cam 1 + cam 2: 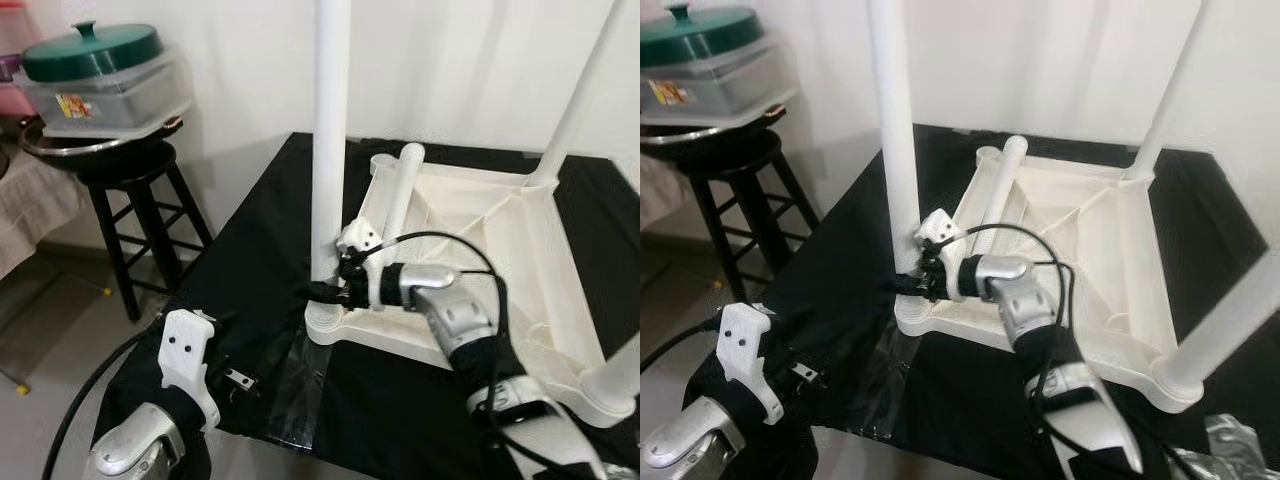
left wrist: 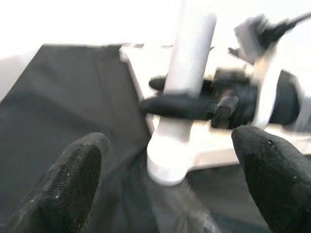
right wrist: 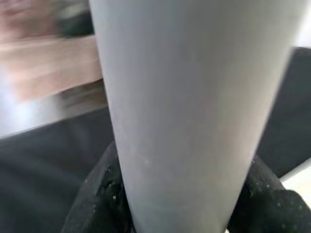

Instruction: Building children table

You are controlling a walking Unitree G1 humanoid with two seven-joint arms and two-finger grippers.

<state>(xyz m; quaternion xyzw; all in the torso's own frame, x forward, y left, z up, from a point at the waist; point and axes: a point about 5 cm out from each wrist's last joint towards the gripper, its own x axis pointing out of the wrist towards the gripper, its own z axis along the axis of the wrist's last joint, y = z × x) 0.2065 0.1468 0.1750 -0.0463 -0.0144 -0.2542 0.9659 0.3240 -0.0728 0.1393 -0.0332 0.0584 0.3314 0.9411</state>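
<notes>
A white children's table top (image 1: 520,230) lies upside down on a black cloth (image 1: 240,260). Its near-left leg (image 1: 330,130) stands upright in the corner socket. My right gripper (image 1: 327,291) is shut on this leg just above its base; in the right wrist view the leg (image 3: 189,97) sits between the black fingers (image 3: 99,194). Two more legs (image 1: 580,90) stand at the right corners. A loose leg (image 1: 402,190) lies on the underside. My left gripper (image 2: 170,150) hangs open a little in front of the held leg's base (image 2: 167,165), holding nothing.
A black stool (image 1: 135,200) at the left carries a pan, a plastic box and a green lid (image 1: 92,50). A white wall rises close behind the table. Clear tape (image 1: 298,375) holds the cloth near the front edge. Cables run from both arms.
</notes>
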